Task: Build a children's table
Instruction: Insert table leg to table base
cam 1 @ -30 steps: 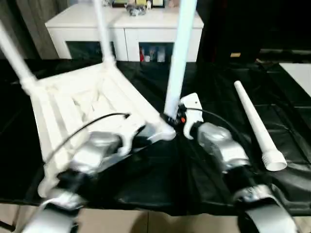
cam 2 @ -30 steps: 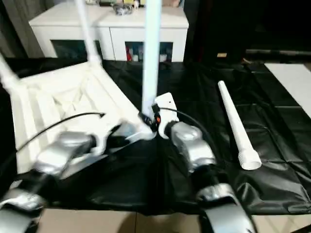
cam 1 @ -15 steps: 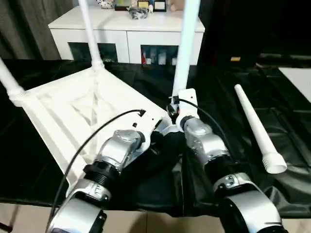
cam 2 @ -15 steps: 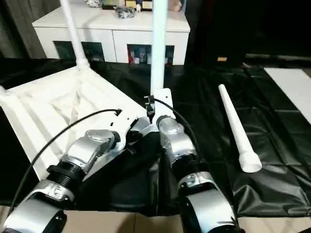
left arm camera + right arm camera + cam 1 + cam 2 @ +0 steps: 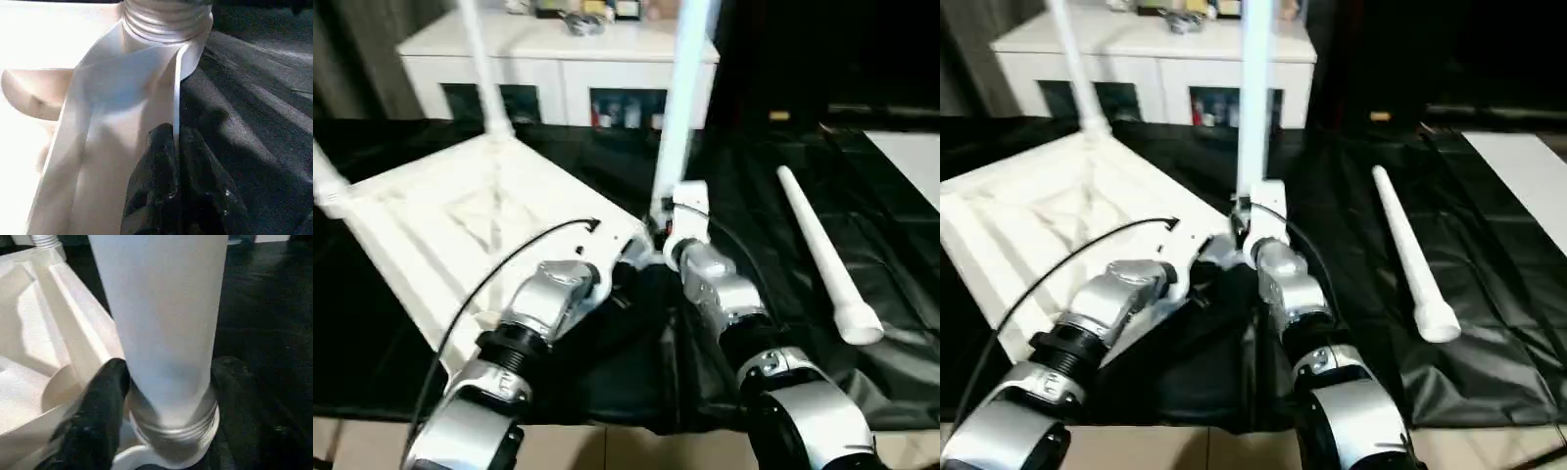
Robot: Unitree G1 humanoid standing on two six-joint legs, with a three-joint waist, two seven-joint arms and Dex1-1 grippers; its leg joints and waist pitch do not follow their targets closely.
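The children's table top [image 5: 460, 215] lies upside down on the black work table [image 5: 754, 147], ribbed side up. Three white legs stand in its corner sockets: one at the far left [image 5: 325, 176], one at the back [image 5: 481, 69], and one at the near right corner [image 5: 680, 108]. My right gripper [image 5: 666, 230] is at the base of that near leg, where its threaded end [image 5: 171, 426] sits in the socket. My left gripper [image 5: 174, 147] is shut on the thin rim [image 5: 177, 73] of the top just beside that socket. A loose leg [image 5: 822, 257] lies to the right.
A white cabinet [image 5: 558, 49] with glass doors stands behind the work table. A pale sheet [image 5: 911, 157] lies at the far right. The black cover is wrinkled around the loose leg, and the table's front edge runs just below my forearms.
The head view has barely shifted. Both grippers stay at the near right corner; the leg there still stands upright, and the left gripper keeps its pinch on the rim.
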